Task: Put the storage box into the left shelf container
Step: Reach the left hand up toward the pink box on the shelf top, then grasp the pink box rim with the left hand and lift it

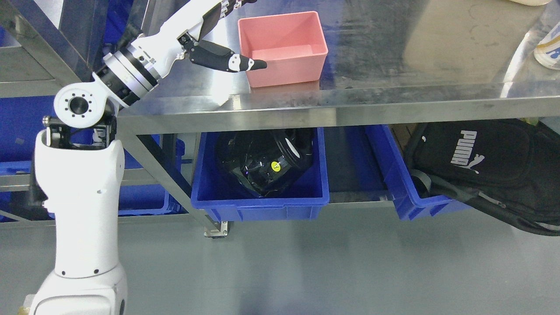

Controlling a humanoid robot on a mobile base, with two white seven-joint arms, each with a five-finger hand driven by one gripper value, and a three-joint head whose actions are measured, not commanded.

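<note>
An empty pink storage box (286, 41) stands on the steel table (393, 92), near its front edge. My left hand (239, 33) is at the box's left side, reaching in from the lower left on a white arm. Its black thumb (232, 62) stretches across the box's front left corner, and the other fingers (229, 5) spread toward the back left corner at the picture's top edge. The hand is open and the box rests on the table. A blue container (258, 201) sits on the shelf below, left of the middle, holding a black glossy object (267, 164).
A second blue bin (411, 205) at the lower right holds a black bag (485, 166). More blue bins (144, 199) sit on the rack at the far left. A white object (549, 52) lies at the table's right edge. Grey floor runs below.
</note>
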